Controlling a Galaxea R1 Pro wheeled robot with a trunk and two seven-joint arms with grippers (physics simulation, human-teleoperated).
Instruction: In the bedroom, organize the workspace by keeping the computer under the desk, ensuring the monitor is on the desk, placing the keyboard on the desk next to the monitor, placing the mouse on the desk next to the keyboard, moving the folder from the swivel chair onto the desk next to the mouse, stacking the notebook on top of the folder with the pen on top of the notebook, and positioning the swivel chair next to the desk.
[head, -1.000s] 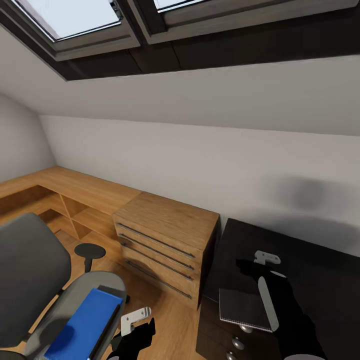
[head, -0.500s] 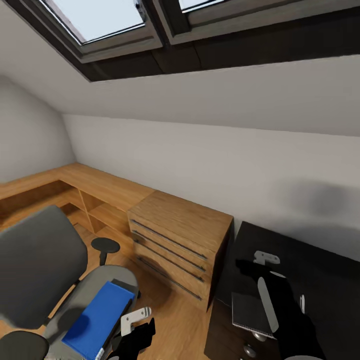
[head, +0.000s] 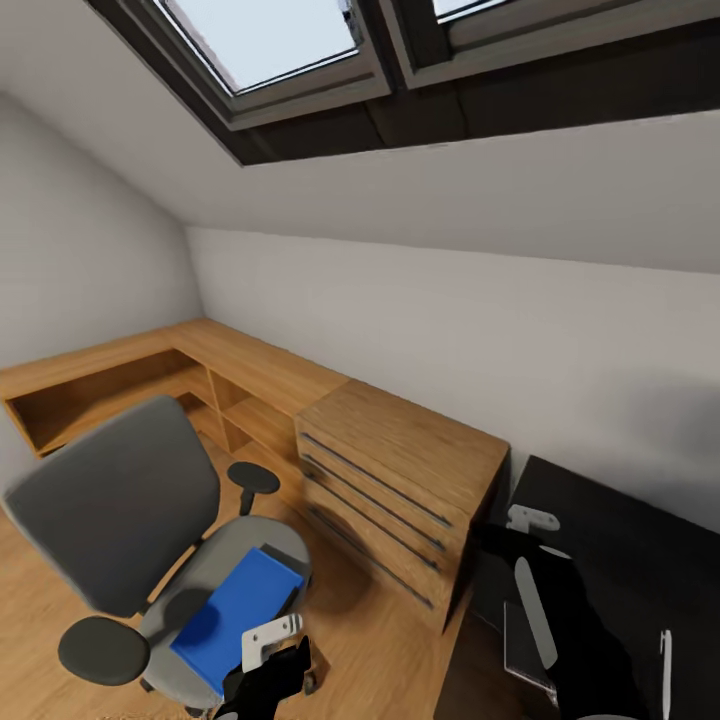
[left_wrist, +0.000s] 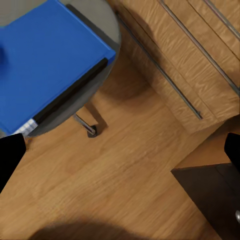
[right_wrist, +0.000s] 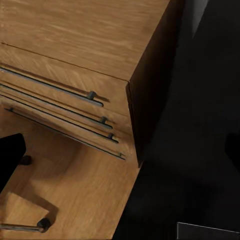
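The grey swivel chair (head: 115, 505) stands on the floor at the lower left, and the blue folder (head: 238, 612) lies flat on its seat. My left gripper (head: 272, 640) hovers open just right of the seat; in the left wrist view the folder (left_wrist: 45, 55) lies beyond the open left gripper (left_wrist: 120, 155). The black desk (head: 620, 535) is at the lower right. My right gripper (head: 530, 520) hangs open over its near corner, holding nothing. My right arm partly hides the dark notebook (head: 522, 650). The white pen (head: 665, 655) lies on the desk further right.
A light wooden chest (head: 400, 470) with bar handles stands between chair and desk. A low wooden shelf unit (head: 150, 370) runs along the walls at the left. A sloped ceiling with skylights (head: 290, 40) is overhead. Bare wooden floor (head: 390, 640) lies between chair, chest and desk.
The whole head view has swung left: chair, chest and desk slide right in the picture, and more of the chair and shelf shows. Both arms keep their pose.
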